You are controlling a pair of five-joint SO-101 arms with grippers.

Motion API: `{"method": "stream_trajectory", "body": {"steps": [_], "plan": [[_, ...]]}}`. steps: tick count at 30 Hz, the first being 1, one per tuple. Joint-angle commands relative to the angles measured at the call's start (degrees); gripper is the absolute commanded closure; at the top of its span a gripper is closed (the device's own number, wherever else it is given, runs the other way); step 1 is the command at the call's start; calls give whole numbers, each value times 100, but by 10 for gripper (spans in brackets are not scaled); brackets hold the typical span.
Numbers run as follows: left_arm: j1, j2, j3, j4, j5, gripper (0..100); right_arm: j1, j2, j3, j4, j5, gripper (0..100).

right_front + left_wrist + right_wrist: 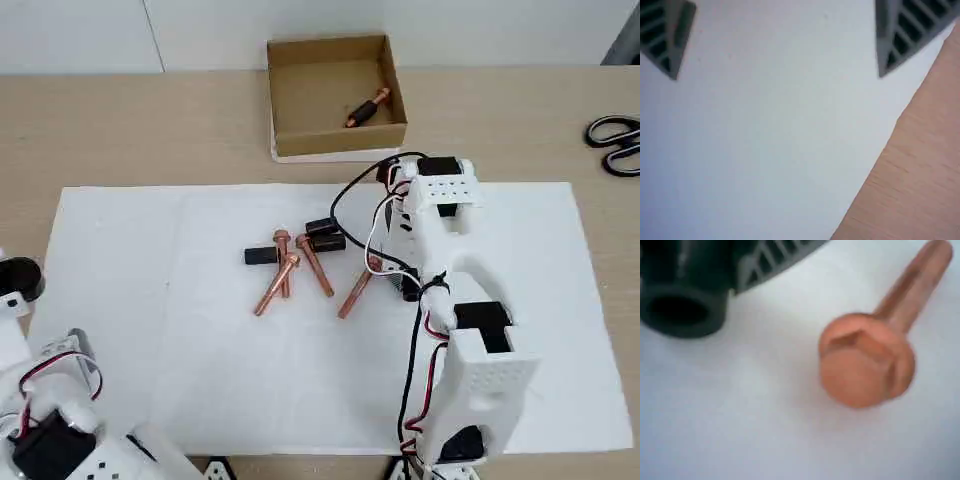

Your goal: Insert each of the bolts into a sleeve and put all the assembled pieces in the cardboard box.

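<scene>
The left jaws stand spread wide over smooth white paper, beside its edge on the wooden table. In the middle lie three copper bolts among short black sleeves. The cardboard box behind holds one assembled piece. A fourth, hexagon-headed bolt lies beside a hollow sleeve at the right jaws; their state I cannot tell. Scissors lie far right.
</scene>
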Motion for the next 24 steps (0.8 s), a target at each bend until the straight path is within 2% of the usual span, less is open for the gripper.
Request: {"method": "stream_trajectory", "body": {"steps": [1, 19, 24], "plan": [[26, -35, -22, -88, -9, 757, 22, -31, -53, 13, 53, 868], [26, -35, -22, -88, -9, 757, 22, 541, -97, -171, 9, 879], [26, -35, -22, -88, -9, 757, 66, 541, -264, -119, 44, 995]]}}
